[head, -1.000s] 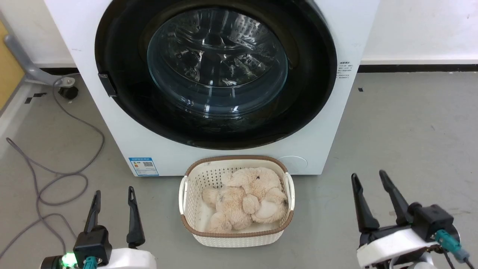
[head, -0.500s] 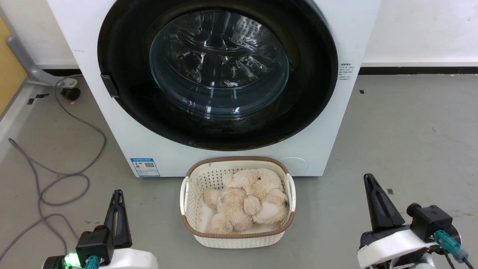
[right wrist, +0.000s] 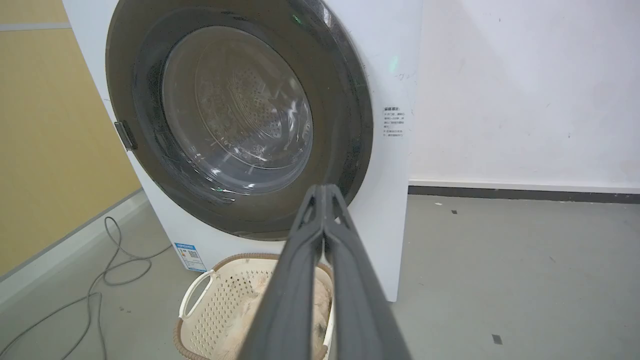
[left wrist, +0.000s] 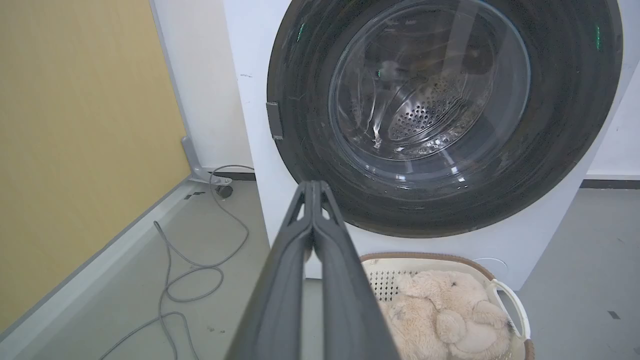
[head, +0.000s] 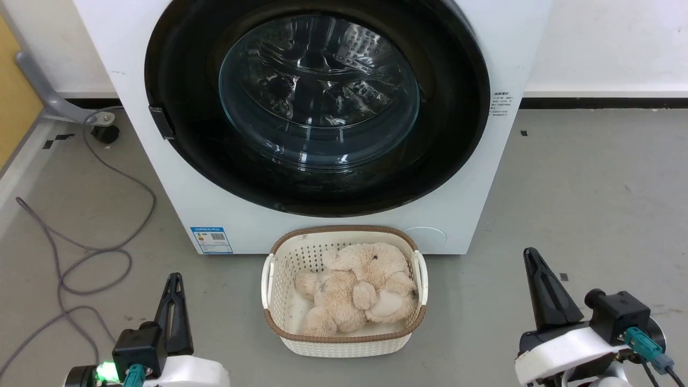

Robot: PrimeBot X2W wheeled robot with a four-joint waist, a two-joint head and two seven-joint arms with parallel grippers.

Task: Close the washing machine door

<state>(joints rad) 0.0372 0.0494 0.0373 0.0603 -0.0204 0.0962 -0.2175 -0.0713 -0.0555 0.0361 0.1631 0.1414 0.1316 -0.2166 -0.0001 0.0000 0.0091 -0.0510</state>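
— Any writing legible?
— None. The washing machine (head: pixel 177 204) bears a blue label (head: pixel 211 239) with a QR code, and small black print (head: pixel 501 105); both are too small to read.

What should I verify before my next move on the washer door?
1. Round glossy black-rimmed washing machine door sits flush on the big white washing machine: ok.
2. Door locked fully home: cannot tell.
3. Left gripper shut, empty, off the door: ok.
4. Right gripper shut, empty, off the door: ok.
5. White woven basket holding the beige plush toy stands below the door, not trapped: ok.
6. Grey floor cable lies apart from the left gripper: ok.
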